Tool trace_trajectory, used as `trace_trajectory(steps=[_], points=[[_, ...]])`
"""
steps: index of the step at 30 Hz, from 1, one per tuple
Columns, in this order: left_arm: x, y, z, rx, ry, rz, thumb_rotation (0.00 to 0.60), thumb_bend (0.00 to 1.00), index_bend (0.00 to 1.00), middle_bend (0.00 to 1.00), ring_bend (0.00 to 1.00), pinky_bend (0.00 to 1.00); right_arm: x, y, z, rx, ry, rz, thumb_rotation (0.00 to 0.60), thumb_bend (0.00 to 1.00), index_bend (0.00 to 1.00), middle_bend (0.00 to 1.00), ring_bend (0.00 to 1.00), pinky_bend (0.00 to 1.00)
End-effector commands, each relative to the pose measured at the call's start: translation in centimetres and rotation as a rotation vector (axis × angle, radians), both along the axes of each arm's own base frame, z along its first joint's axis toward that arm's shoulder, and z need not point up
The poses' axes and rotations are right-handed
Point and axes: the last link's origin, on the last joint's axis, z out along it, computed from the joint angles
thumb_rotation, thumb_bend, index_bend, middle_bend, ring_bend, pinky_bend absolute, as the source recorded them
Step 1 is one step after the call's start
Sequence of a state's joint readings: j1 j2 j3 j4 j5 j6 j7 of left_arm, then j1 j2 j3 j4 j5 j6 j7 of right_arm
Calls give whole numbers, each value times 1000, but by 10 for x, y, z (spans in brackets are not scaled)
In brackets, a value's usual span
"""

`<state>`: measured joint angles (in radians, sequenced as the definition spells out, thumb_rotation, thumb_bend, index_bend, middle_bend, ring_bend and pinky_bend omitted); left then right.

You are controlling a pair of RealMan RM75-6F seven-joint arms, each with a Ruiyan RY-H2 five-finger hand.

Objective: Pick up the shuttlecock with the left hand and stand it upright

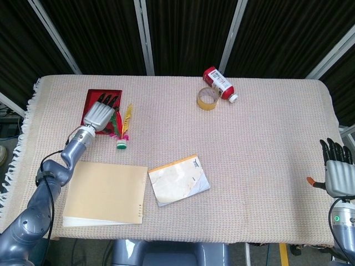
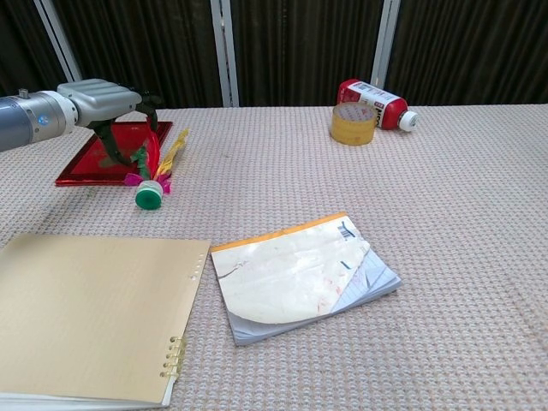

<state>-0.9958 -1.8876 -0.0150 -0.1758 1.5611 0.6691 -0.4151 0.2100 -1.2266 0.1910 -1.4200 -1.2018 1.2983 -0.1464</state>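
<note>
Left robot hand poised over the shuttlecock, nothing grasped yet

Nearest lie a tan notebook (image 2: 94,312) and a notepad (image 2: 304,287); beyond, the shuttlecock (image 1: 122,134) lies flat on the desk (image 1: 266,144) just beside a red certificate folder. The left robot hand (image 1: 100,115) hovers at its feathers, fingers apart; better to pinch near the green base. The right robot hand (image 1: 336,173) rests released.

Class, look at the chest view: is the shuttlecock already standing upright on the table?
No, the shuttlecock lies on its side, green base toward the camera, beside the red certificate folder, with the left hand above it.
</note>
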Motion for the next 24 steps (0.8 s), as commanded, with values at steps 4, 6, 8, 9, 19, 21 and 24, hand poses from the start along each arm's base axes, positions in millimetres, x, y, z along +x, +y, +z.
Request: trace_trajectory(steps=[4,6,8,9,19,21,24], points=[[4,1,-5,-12,10,2,600,178,306,0,0,0,-1,0,1,-4,3,-5,600,73,0,0,0,0],[4,2,-6,-13,25,-2,600,204,306,0,0,0,-1,0,1,-7,3,-5,600,73,0,0,0,0],[4,3,-6,-11,38,5,600,225,305,0,0,0,0,0,1,-9,7,-4,600,73,0,0,0,0],[4,4,-6,-10,42,11,600,230,305,0,0,0,0,0,1,-10,8,-3,600,74,0,0,0,0],[3,6,-9,-15,72,51,600,246,333,0,0,0,0,1,-1,-8,21,-5,600,74,0,0,0,0],[2,7,-10,-17,79,62,600,271,361,0,0,0,0,0,-1,-5,22,-7,600,73,0,0,0,0],[1,6,-12,-21,84,68,600,310,412,0,0,0,0,0,-2,-6,24,-7,600,74,0,0,0,0]])
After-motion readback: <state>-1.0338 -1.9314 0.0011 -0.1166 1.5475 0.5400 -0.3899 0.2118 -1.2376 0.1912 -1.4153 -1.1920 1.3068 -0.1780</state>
